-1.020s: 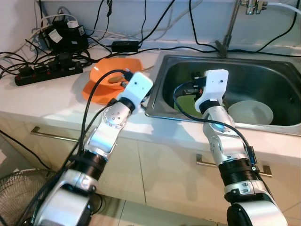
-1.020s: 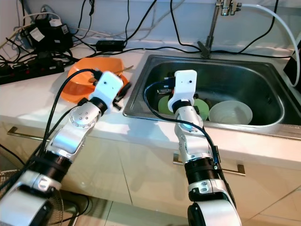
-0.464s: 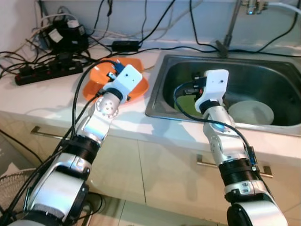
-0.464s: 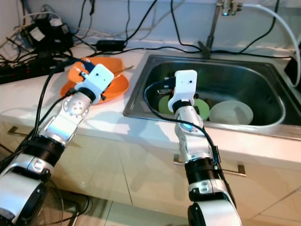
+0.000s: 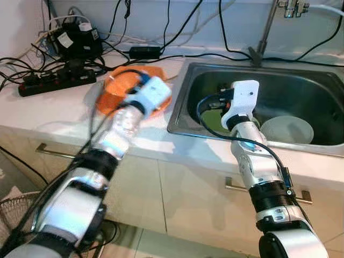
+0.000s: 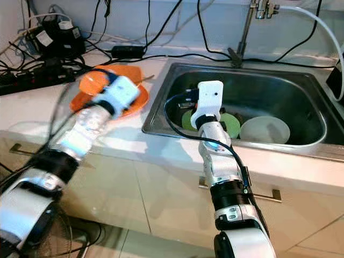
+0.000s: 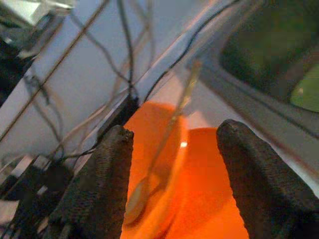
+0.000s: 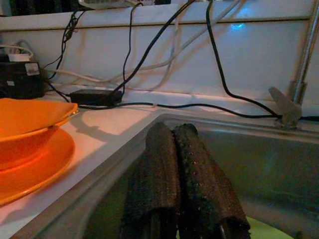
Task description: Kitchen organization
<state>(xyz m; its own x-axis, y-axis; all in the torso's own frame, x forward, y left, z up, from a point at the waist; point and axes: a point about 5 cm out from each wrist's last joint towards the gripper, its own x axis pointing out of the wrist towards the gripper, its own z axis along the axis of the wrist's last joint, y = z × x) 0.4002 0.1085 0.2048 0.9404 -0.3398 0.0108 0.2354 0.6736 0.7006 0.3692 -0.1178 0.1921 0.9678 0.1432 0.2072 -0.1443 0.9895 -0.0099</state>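
Over the orange bowl (image 7: 164, 164), left gripper (image 7: 172, 199) gapes empty, right gripper (image 8: 182, 174) pinched empty above sink (image 5: 301, 80); next: descend, grab spoon (image 7: 159, 159).

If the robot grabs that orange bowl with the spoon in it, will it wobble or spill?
Probably a bit. The orange bowl sits on an orange plate, not on the counter, so it may slide. The spoon leans loosely over the rim and could tip out. The bowl looks like thin plastic, so likely light and not breakable. The left tool is open above it.
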